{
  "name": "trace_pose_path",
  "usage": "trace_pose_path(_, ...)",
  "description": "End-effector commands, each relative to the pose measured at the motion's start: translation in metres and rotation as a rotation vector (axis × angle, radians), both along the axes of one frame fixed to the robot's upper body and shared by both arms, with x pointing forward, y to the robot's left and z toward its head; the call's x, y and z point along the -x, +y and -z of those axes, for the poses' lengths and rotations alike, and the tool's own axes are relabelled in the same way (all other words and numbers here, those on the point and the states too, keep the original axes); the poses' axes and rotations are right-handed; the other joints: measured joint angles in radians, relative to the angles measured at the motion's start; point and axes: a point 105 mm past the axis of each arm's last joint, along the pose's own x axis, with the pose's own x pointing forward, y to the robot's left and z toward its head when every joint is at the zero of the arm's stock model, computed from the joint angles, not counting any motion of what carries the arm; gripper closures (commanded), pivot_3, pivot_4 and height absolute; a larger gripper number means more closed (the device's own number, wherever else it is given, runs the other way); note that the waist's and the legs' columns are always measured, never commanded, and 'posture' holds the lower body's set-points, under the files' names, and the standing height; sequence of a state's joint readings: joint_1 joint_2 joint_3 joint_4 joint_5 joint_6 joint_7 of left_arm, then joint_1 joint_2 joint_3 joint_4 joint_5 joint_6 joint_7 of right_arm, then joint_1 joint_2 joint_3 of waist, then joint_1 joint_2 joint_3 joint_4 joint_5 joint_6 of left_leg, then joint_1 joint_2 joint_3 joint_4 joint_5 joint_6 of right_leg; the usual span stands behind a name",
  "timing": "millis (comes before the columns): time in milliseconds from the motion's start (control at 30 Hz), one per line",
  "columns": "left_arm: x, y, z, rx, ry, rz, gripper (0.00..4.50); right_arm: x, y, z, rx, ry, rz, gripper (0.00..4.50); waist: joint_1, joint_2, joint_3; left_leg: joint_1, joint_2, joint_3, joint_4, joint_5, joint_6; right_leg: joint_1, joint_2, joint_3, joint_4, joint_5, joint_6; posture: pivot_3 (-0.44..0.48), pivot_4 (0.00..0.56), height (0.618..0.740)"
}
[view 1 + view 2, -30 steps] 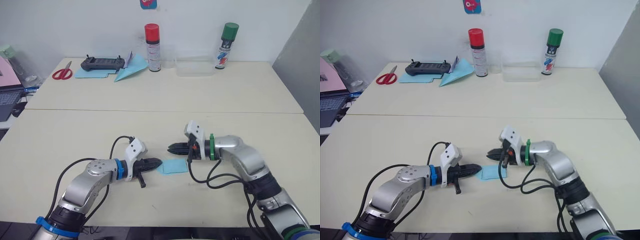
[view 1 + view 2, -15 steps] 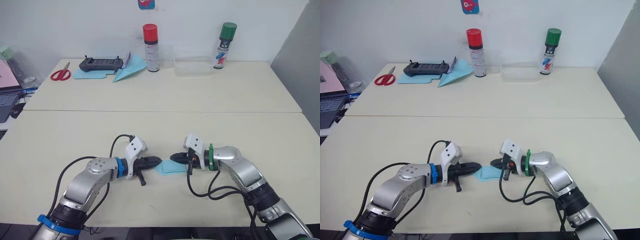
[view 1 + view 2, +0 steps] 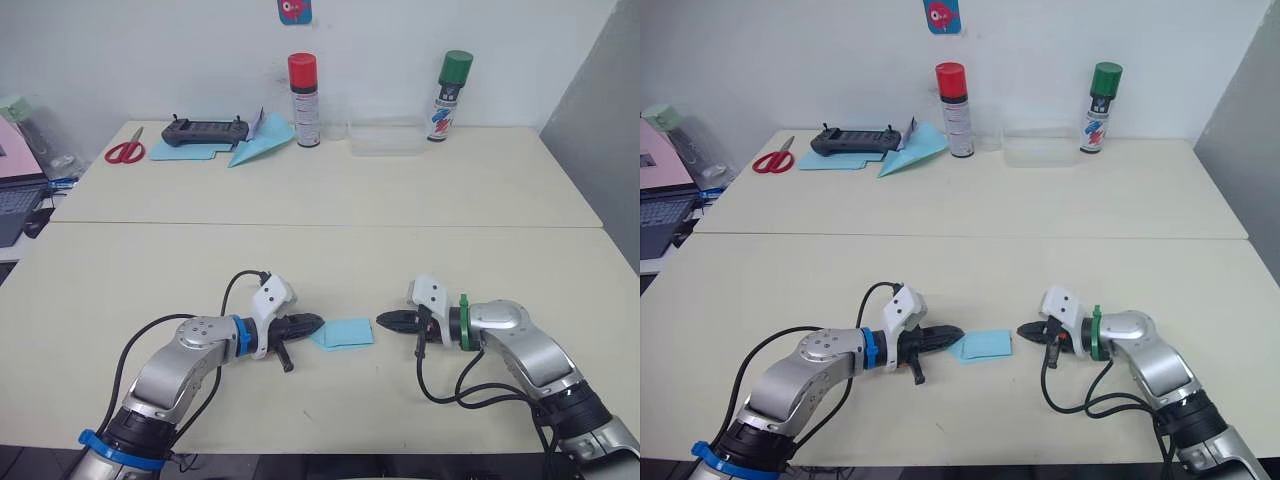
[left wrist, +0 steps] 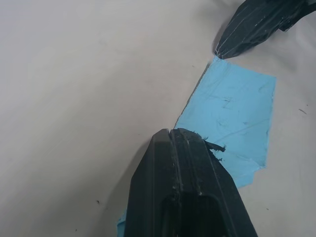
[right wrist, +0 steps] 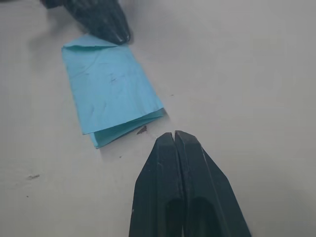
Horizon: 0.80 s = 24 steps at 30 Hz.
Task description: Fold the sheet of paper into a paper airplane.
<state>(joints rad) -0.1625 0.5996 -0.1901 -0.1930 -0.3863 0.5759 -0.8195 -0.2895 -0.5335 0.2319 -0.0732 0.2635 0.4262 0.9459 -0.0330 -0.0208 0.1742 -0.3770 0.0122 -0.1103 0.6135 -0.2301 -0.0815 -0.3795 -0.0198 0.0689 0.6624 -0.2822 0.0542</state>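
Left gripper (image 3: 313,324), closed, tip on the left corner of the folded sheet of paper (image 3: 343,333) at lower centre of the table (image 3: 330,260); right gripper (image 3: 385,321) closed, just right of it, not touching. Paper looks light, floppy, prone to slide, so pin one edge and pinch a loose layered edge.

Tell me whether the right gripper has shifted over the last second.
Yes. The right gripper has pulled back toward the robot's right, off the sheet of paper, which it overlapped before; its shut tips now sit just clear of the sheet's edge.
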Motion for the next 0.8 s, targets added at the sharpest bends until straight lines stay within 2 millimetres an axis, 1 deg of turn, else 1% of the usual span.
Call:
trace_pose_path(33,0.003,0.013,0.024,-0.077,0.078,-0.051,4.5,-0.006,0.019,-0.046,-0.16,-0.095,-0.012,4.47,0.0,0.001,0.0,0.0,0.0,0.0,0.0,0.0,0.0,0.0,0.0,0.0,0.0,0.0,0.0,0.0,0.15,0.74)
trace_pose_path(100,0.003,0.013,0.024,-0.078,0.077,-0.05,4.5,-0.003,0.027,-0.049,-0.168,-0.094,-0.037,4.47,-0.001,0.001,0.001,0.0,0.0,0.0,0.0,0.0,0.0,0.0,0.0,0.0,0.0,0.0,0.0,0.0,0.15,0.74)
trace_pose_path(133,0.003,0.013,0.024,-0.078,0.078,-0.049,4.5,0.0,0.031,-0.046,-0.158,-0.085,-0.055,4.47,-0.001,0.001,0.001,0.0,0.0,0.0,0.0,0.0,0.0,0.0,0.0,0.0,0.0,0.0,0.0,0.0,0.15,0.74)
trace_pose_path(167,0.003,0.013,0.024,-0.079,0.078,-0.047,4.5,0.004,0.037,-0.04,-0.137,-0.074,-0.079,4.47,-0.001,0.001,0.0,-0.001,0.0,-0.001,0.0,0.0,0.0,0.0,0.0,-0.001,0.0,0.0,0.0,0.0,0.15,0.74)
trace_pose_path(233,0.003,0.012,0.023,-0.081,0.075,-0.043,4.5,0.016,0.049,-0.019,-0.077,-0.041,-0.146,4.47,-0.001,0.001,0.0,-0.001,0.0,-0.001,-0.001,0.0,0.0,-0.001,0.0,-0.001,-0.001,0.0,0.0,0.0,0.15,0.74)
trace_pose_path(267,0.003,0.012,0.022,-0.082,0.074,-0.042,4.5,0.021,0.052,-0.01,-0.048,-0.018,-0.169,4.47,-0.001,0.001,0.0,-0.001,0.0,-0.001,-0.001,0.0,0.0,-0.001,0.0,-0.001,-0.001,0.0,0.0,0.0,0.15,0.74)
trace_pose_path(367,0.002,0.013,0.021,-0.083,0.069,-0.044,4.5,0.028,0.054,0.013,0.022,0.018,-0.202,4.47,-0.001,0.001,0.001,-0.002,0.0,-0.001,-0.002,0.0,0.0,-0.003,0.0,-0.001,-0.001,0.0,0.0,0.0,0.15,0.74)
trace_pose_path(467,0.002,0.013,0.017,-0.071,0.06,-0.052,4.5,0.025,0.052,0.031,0.068,0.063,-0.168,4.47,-0.002,0.001,0.0,-0.001,0.0,0.0,-0.001,0.0,0.0,-0.001,0.0,0.0,-0.001,0.0,0.0,0.0,0.15,0.74)
trace_pose_path(567,0.001,0.009,-0.001,-0.011,0.031,-0.048,4.5,0.019,0.046,0.038,0.112,0.045,-0.157,4.47,-0.004,0.001,0.0,0.002,0.001,0.0,-0.001,0.0,0.0,0.0,0.0,0.0,0.0,-0.001,-0.001,0.0,0.15,0.74)
trace_pose_path(667,-0.001,-0.003,-0.022,0.075,-0.007,-0.021,4.5,0.016,0.042,0.04,0.12,0.042,-0.154,4.47,-0.009,0.0,0.0,0.002,0.001,0.0,-0.001,0.0,0.0,0.0,0.001,0.0,0.0,-0.003,-0.005,0.0,0.15,0.74)
trace_pose_path(733,-0.003,-0.011,-0.028,0.102,-0.011,-0.011,4.5,0.016,0.04,0.041,0.121,0.043,-0.157,4.47,-0.01,-0.001,0.001,0.002,0.001,0.0,-0.001,0.0,0.0,0.0,0.001,0.0,0.0,-0.002,-0.003,0.0,0.15,0.74)
trace_pose_path(800,-0.005,-0.017,-0.024,0.095,-0.007,-0.011,4.5,0.016,0.04,0.041,0.116,0.048,-0.155,4.47,-0.01,-0.002,0.001,0.002,0.001,0.0,-0.001,0.0,0.0,0.0,0.001,0.0,0.0,0.0,0.0,0.0,0.15,0.74)
